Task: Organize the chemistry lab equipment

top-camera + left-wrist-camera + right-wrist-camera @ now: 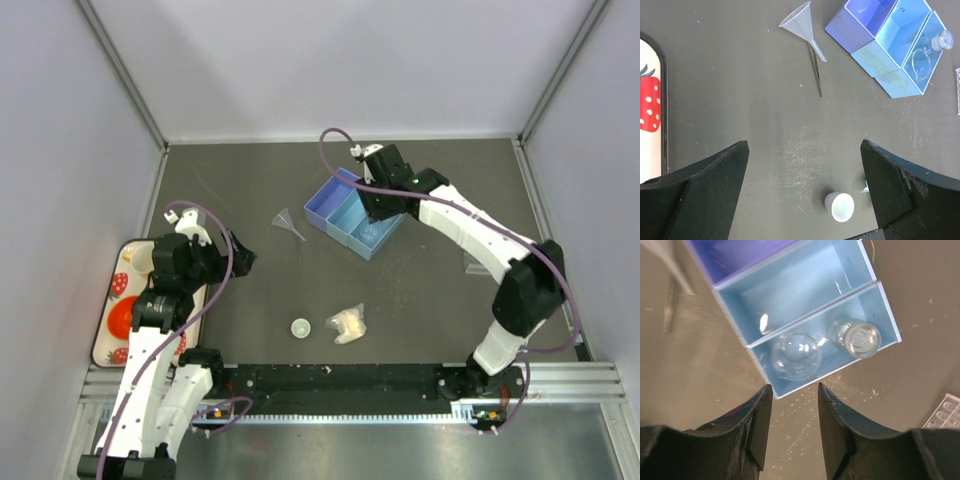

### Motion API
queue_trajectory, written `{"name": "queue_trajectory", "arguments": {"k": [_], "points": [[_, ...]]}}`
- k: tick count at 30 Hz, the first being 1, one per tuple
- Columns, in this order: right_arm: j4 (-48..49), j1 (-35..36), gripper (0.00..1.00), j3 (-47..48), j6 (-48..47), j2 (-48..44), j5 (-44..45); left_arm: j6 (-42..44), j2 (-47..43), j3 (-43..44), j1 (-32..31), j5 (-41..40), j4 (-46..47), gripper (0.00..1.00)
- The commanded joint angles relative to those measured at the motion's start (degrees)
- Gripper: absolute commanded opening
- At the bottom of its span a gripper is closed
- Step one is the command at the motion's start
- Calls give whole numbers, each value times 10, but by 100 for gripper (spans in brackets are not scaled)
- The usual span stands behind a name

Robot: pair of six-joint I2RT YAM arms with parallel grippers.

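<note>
Right gripper point(794, 390): poised over the near wall of the blue bins, jaws partly apart with a clear gap between them, nothing held and nothing touched. Tiny clear flask point(796, 356): lying on its side inside the end light-blue bin point(860, 310), round bulb against the near wall, open neck pointing toward the bin's far corner; it sits beyond the fingertips and free of them. Adjoining it are a second light-blue bin point(800, 295), which shows no contents, and a purple-blue bin point(740, 252) at the other end, the three standing side by side and touching. Left gripper point(805, 145): held above the dark table point(740, 100) on the left side, jaws spread wide, nothing between them. Clear plastic funnel point(801, 22): lying on its side just left of the purple-blue bin, spout toward the bins, with a thin dark rod point(816, 75) on the table touching or just beside the spout. Small white round dish point(840, 206): upright on the table nearer the arm bases, well apart from the bins. Pale yellowish packet point(347, 322): on the table just to the right of the dish, not touching it. Clear tube rack point(945, 412): only a corner shows, on the table to the right of the bins; whether any tubes stand in it cannot be told. Strawberry-print tray point(650, 65): at the left edge of the table, an orange bowl point(124, 318) resting on it, partly hidden by the left arm.
</note>
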Motion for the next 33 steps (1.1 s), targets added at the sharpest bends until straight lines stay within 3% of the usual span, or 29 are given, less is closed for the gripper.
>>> {"name": "queue_trajectory", "arguments": {"k": [1, 5, 9, 17, 24, 33], "points": [[-20, 64, 43, 39, 2, -85, 47, 9, -3, -5, 2, 6, 31, 99], [-10, 95, 43, 51, 27, -84, 14, 9, 4, -3, 2, 5, 31, 99], [34, 115, 44, 74, 47, -24, -52, 9, 6, -3, 3, 1, 30, 99], [37, 121, 47, 277, 83, 171, -129, 8, 6, -4, 2, -2, 28, 99], [37, 121, 59, 414, 107, 302, -193, 8, 6, -4, 3, 6, 31, 99], [84, 121, 67, 442, 120, 381, -204, 8, 1, -6, 2, 16, 33, 99]]}}
